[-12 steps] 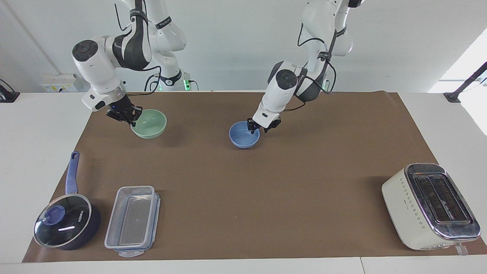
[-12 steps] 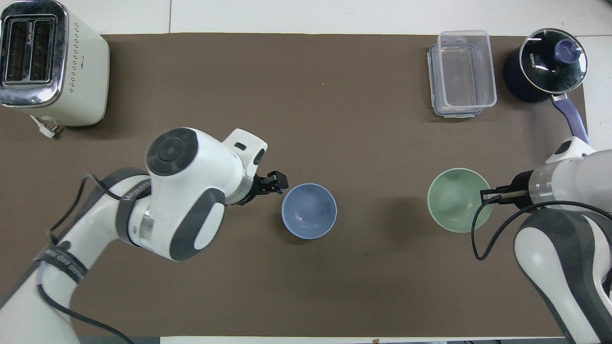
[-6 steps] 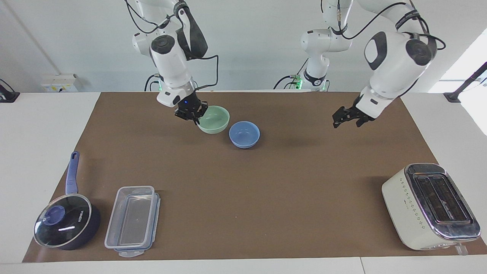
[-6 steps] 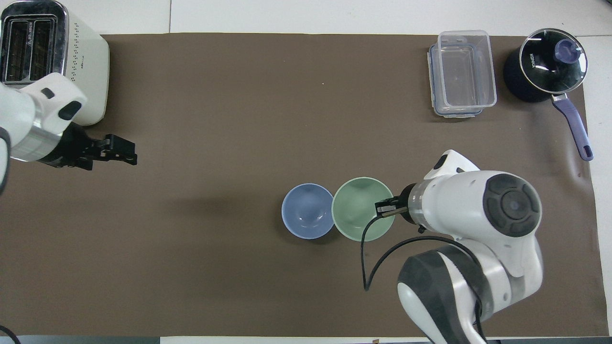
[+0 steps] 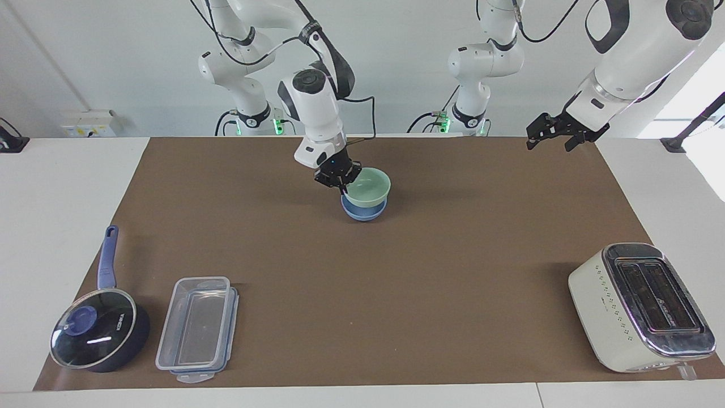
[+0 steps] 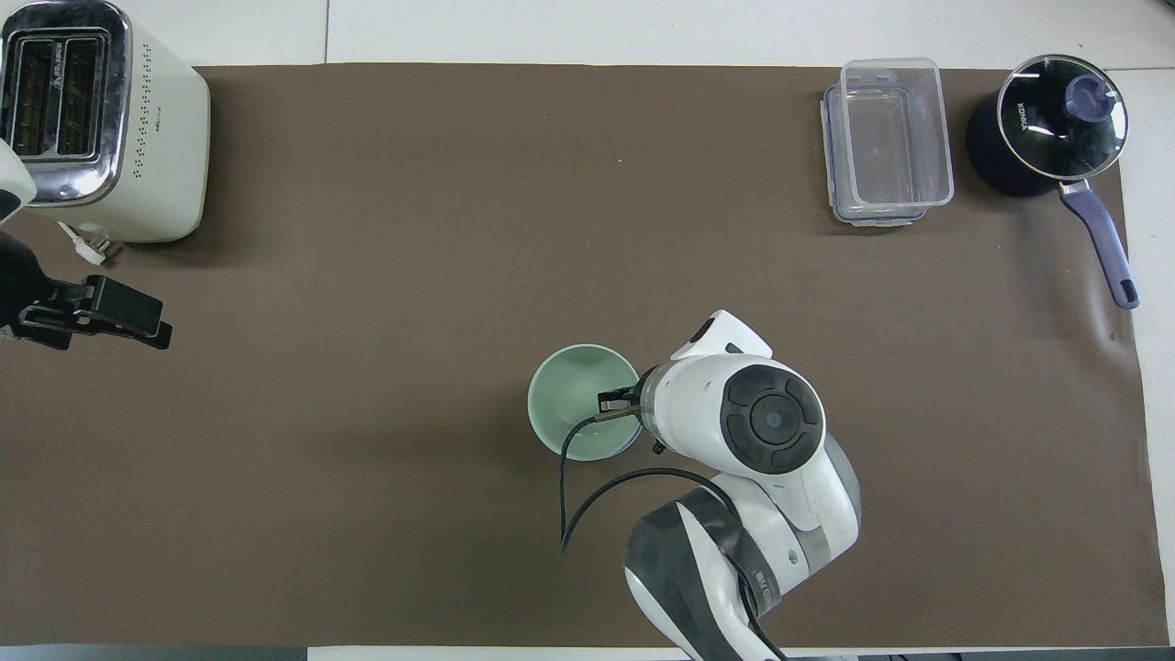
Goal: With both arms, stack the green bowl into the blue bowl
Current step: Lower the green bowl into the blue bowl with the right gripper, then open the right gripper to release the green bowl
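Note:
The green bowl (image 5: 369, 185) hangs slightly tilted right over the blue bowl (image 5: 362, 213), its bottom down in the blue bowl's mouth. I cannot tell whether the two touch. My right gripper (image 5: 340, 174) is shut on the green bowl's rim on the side toward the right arm's end. In the overhead view the green bowl (image 6: 576, 397) covers nearly all of the blue bowl, with the right gripper (image 6: 617, 404) at its rim. My left gripper (image 5: 549, 140) is open and empty, raised over the brown mat (image 5: 453, 272) at the left arm's end; the left gripper (image 6: 151, 326) also shows in the overhead view.
A cream toaster (image 5: 640, 306) stands toward the left arm's end, farther from the robots than the bowls. At the right arm's end, also farther out, sit a clear plastic container (image 5: 198, 328) and a dark blue pan with a glass lid (image 5: 96, 334).
The right arm carried the green bowl sideways from beside the blue bowl to over it. The left arm rose and drew back toward its own end, staying open.

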Action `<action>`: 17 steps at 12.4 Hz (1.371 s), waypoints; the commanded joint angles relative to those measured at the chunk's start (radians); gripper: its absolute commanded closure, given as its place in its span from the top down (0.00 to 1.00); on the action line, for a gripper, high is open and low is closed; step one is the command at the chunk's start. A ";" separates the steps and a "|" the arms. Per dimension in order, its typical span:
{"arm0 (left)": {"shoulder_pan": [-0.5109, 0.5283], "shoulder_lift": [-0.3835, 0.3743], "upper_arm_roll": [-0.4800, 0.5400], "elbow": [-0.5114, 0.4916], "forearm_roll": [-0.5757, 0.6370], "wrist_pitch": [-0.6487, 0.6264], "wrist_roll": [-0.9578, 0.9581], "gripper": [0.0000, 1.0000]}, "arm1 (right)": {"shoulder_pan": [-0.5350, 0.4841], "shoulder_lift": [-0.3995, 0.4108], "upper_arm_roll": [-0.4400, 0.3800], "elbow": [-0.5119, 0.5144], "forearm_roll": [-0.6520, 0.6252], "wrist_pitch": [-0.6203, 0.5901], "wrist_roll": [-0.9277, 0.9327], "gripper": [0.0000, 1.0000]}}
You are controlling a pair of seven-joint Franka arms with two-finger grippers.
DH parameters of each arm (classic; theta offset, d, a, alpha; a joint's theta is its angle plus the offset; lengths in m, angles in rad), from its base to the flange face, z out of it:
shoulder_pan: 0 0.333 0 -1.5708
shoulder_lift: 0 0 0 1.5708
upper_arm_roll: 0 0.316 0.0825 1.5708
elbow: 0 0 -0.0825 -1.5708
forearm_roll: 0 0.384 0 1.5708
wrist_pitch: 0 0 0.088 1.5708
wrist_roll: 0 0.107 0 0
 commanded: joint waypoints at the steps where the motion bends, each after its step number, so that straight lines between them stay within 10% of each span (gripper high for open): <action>1: -0.016 -0.016 0.000 -0.041 0.028 0.022 0.001 1.00 | -0.007 -0.012 -0.008 -0.030 -0.006 0.034 0.012 0.00; 17: -0.005 -0.015 -0.006 -0.011 0.080 0.108 -0.008 1.00 | -0.004 -0.024 -0.005 -0.055 -0.084 0.022 0.084 0.00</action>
